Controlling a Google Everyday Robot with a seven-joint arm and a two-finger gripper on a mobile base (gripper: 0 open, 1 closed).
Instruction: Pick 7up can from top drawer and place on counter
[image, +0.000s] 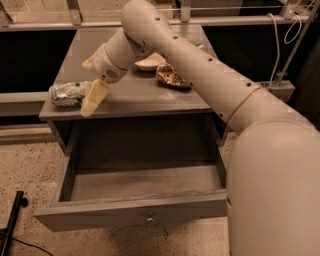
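Note:
The 7up can (66, 94), silvery with green markings and a wrinkled body, lies on its side at the front left edge of the counter (145, 97). My gripper (91, 80) is just right of the can, low over the counter. It is open, with one cream finger (95, 97) in front of the can's right end and the other behind it. The can rests on the counter and is not held. The top drawer (130, 212) below is pulled out, and its inside shows nothing in it.
A white bowl (150, 61) and a brown-orange patterned snack bag sit mid-counter behind my arm, with a green item (196, 44) further back. A black stand (12, 220) stands on the floor at the lower left. A rail runs behind the cabinet.

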